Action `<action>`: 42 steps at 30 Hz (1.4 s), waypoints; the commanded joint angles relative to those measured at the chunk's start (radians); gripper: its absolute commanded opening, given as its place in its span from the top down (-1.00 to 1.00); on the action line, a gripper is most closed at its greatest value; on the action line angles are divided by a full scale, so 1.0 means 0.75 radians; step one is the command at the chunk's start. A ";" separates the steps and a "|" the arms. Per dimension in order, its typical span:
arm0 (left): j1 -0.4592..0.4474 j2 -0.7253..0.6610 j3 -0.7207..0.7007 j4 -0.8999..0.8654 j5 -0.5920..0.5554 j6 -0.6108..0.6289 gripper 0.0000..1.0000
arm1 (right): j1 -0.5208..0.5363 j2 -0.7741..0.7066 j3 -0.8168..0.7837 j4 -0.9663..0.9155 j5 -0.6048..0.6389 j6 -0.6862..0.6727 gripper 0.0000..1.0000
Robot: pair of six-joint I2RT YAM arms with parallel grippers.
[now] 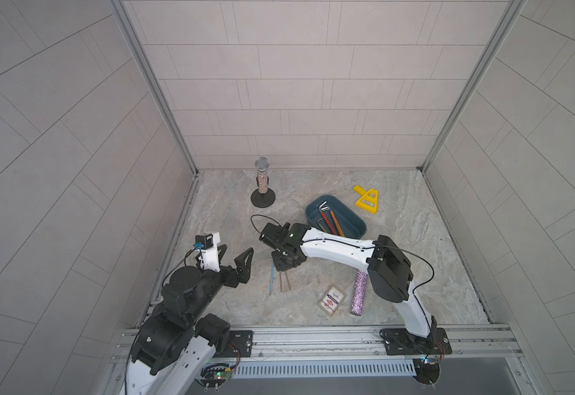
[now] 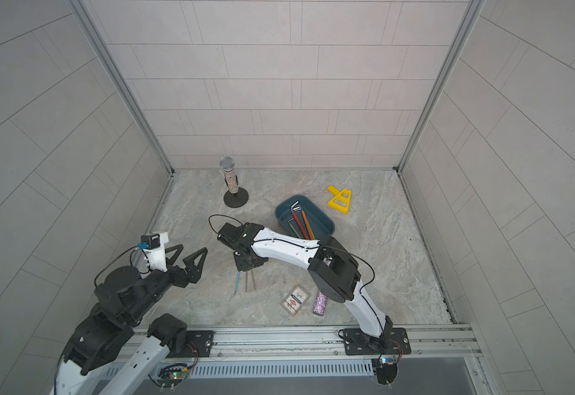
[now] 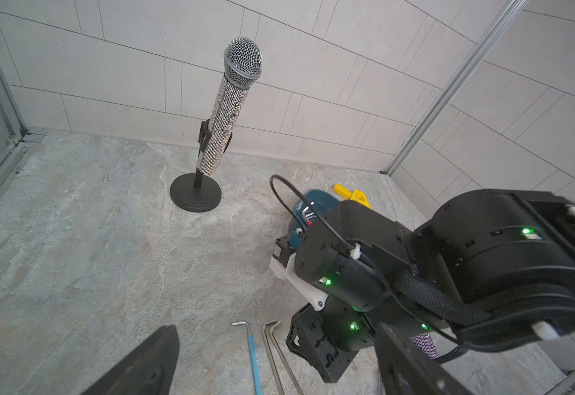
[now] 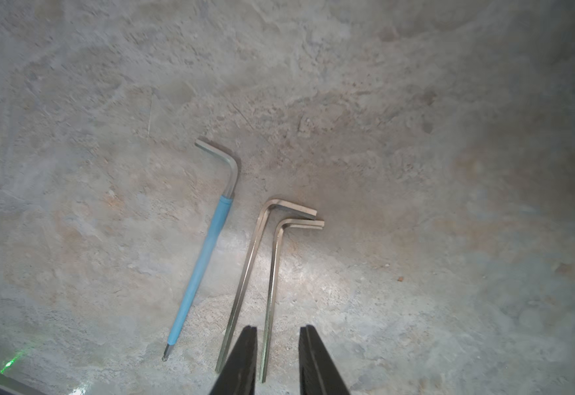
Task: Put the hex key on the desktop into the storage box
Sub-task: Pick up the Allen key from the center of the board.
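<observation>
On the bench (image 1: 416, 256), three hex keys (image 4: 246, 270) remain; several already in storage box (image 1: 314, 214). My right tool (image 4: 278, 362) sits narrowly open, astride one.

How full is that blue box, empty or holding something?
Partly filled: the blue box holds a few bent metal keys, red and orange sleeves among them, with bare floor beside them.

Soft even light, bowed edges
</observation>
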 commanded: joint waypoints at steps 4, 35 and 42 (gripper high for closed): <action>0.009 -0.010 0.007 -0.002 -0.004 0.001 -0.94 | 0.017 0.053 0.018 -0.030 0.009 0.050 0.48; 0.021 -0.024 0.003 0.010 0.017 0.001 -0.93 | 0.053 0.194 0.052 -0.085 0.077 0.084 0.67; 0.027 -0.024 0.001 0.012 0.023 0.001 -0.93 | 0.053 0.202 0.048 -0.093 0.082 0.092 0.87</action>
